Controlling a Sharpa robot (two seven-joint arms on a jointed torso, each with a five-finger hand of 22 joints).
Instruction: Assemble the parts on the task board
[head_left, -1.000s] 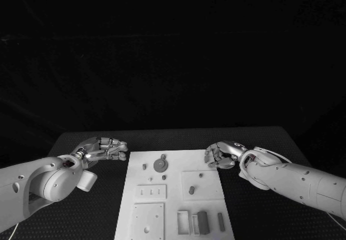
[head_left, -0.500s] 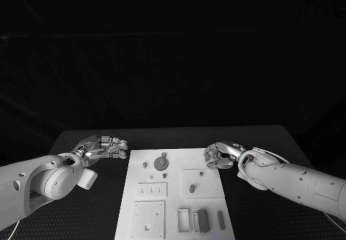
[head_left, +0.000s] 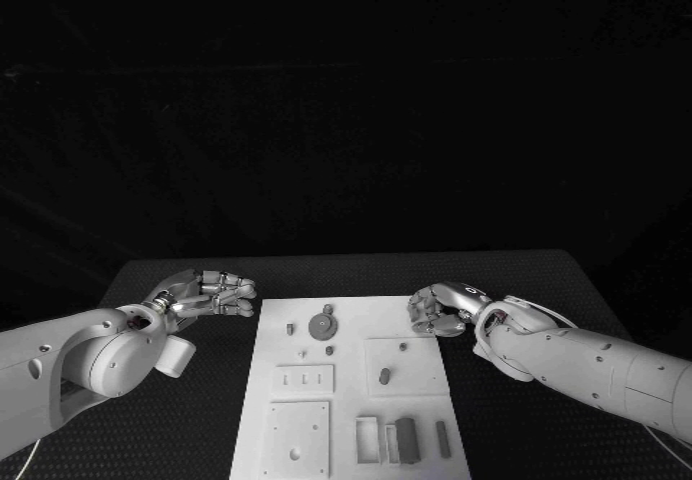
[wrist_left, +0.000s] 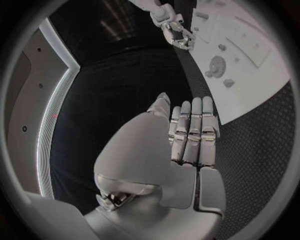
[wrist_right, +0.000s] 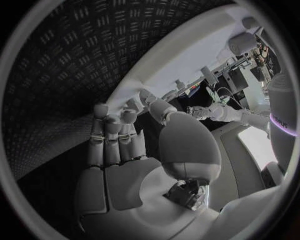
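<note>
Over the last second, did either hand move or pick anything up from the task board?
The left hand stayed still, holding nothing. The right hand kept its place at the task board's far right corner, also holding nothing. The parts lie where they were.

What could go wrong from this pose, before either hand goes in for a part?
1. The right hand hovers at the task board's far right corner with fingers curled in; reaching inward like that, it may knock the round part or the small peg.
2. The left hand sits just off the board's left edge; a low sweep could clip the edge and shift the board.
</note>
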